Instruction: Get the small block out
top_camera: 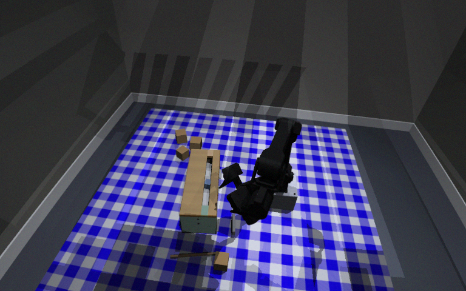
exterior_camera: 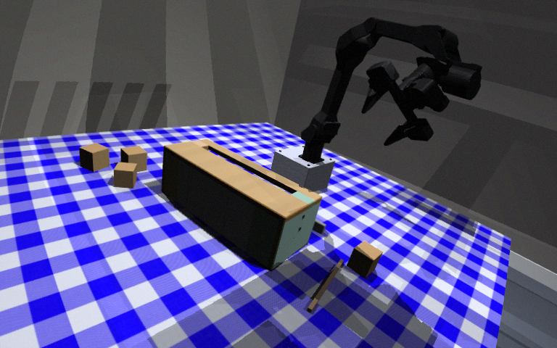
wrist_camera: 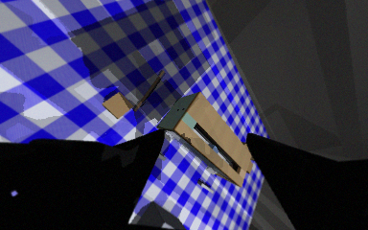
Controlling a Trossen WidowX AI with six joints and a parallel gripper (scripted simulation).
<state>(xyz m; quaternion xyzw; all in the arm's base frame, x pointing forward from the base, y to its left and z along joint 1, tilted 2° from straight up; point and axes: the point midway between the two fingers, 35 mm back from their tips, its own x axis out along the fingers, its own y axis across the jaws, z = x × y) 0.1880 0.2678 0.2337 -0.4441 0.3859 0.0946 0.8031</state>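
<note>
The box [top_camera: 197,182] [exterior_camera: 230,176] [wrist_camera: 220,120] has a wooden top with a long slot and a pale green end panel. Through the slot, a small blue-grey block [top_camera: 207,183] [wrist_camera: 215,149] shows about midway along the box; the slot's inside is dark in the exterior view. The shelf's ends and the clear front cannot be made out well. My gripper [top_camera: 227,199] [exterior_camera: 374,127] [wrist_camera: 204,135] is open and empty, raised high above the table on the robot-base side of the box. Its fingers touch nothing.
A wooden cube [top_camera: 221,261] [exterior_camera: 364,259] [wrist_camera: 118,105] and a thin stick [top_camera: 192,255] [exterior_camera: 326,284] [wrist_camera: 149,90] lie beyond the green end. Three cubes [top_camera: 181,136] [exterior_camera: 94,156] stand near the other end. A small grey piece [top_camera: 233,224] [exterior_camera: 319,227] is beside the box.
</note>
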